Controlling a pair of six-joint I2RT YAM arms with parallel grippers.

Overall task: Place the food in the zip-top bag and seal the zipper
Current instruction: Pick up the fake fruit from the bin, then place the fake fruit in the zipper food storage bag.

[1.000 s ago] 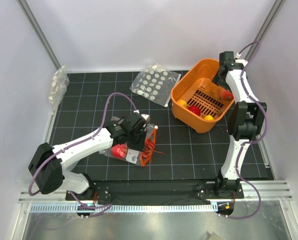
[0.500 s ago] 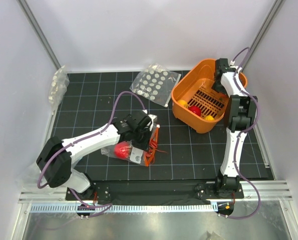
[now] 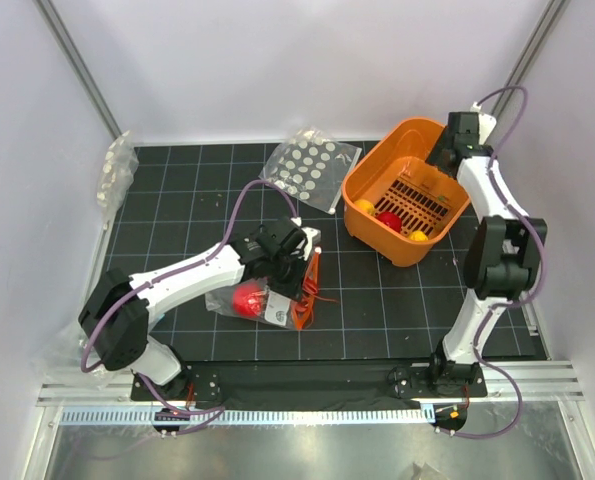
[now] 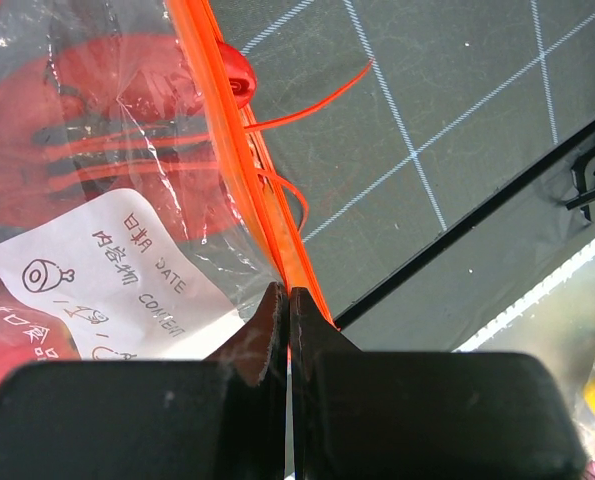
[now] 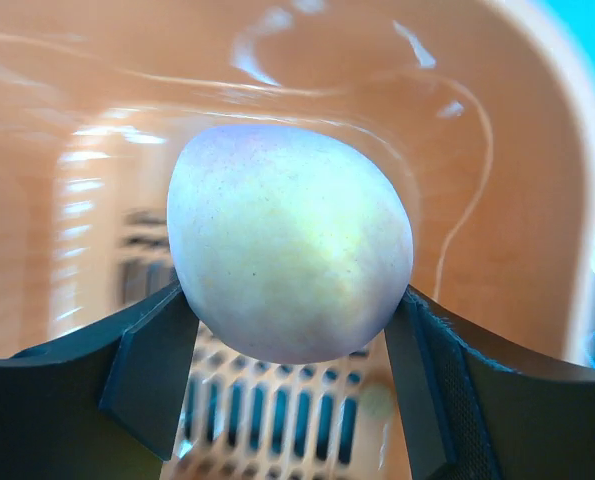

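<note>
Pinching the zipper (image 4: 227, 140), left gripper (image 4: 285, 300) fingers together. Hold it steady; right gripper (image 5: 292, 300) clamps a pale fruit ball (image 5: 287, 220) — lift clear of the basket (image 5: 497, 150).

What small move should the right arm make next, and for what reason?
Probably lift straight up: the right gripper touches both sides of the pale fruit, which is inside the orange basket near its wall, so it must clear the rim first.
</note>
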